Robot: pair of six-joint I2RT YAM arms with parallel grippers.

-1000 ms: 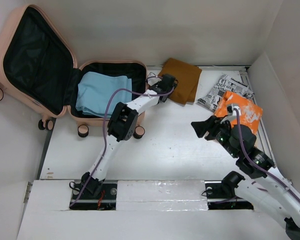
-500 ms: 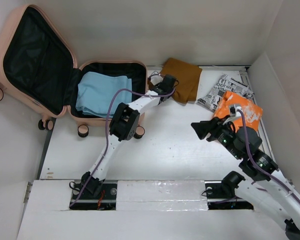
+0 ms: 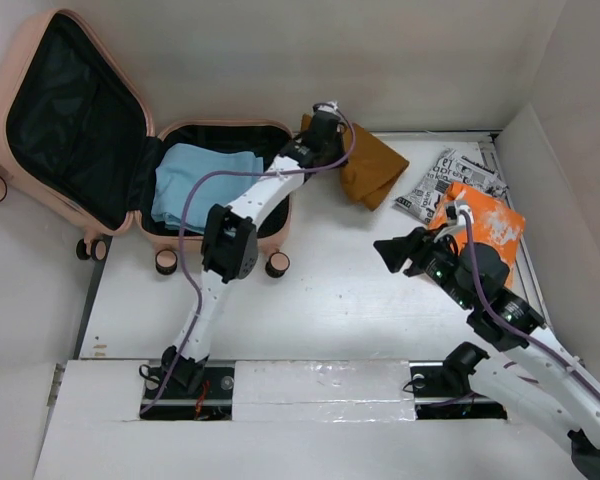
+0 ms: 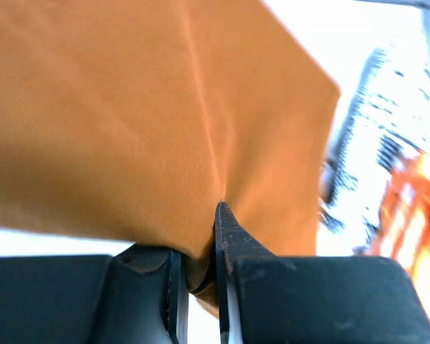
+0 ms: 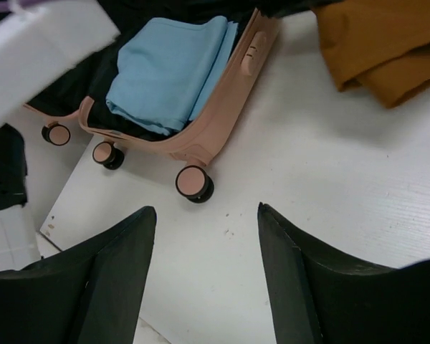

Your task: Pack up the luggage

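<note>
- Top external view, nearest the bases: the right gripper (image 3: 390, 254) hangs over the white table (image 3: 330, 300), a little farther left than a second ago.
- Its wrist camera shows the right gripper (image 5: 204, 209) with fingers spread wide and nothing between them, and ahead of it a pink-and-black wheel (image 5: 193, 183) of the luggage (image 5: 222, 122).
- Farther out, the left gripper (image 3: 323, 122) has risen from the table near the suitcase's far right corner, lifting part of the brown cloth along.
- Only the left wrist camera shows the grip: the left gripper (image 4: 199, 247) is clamped on a pinched fold of the brown cloth (image 4: 165, 107).
- The luggage (image 3: 230, 125) lies open at the far left, just left of that gripper, with a folded blue cloth (image 3: 200, 185) in its base.
</note>
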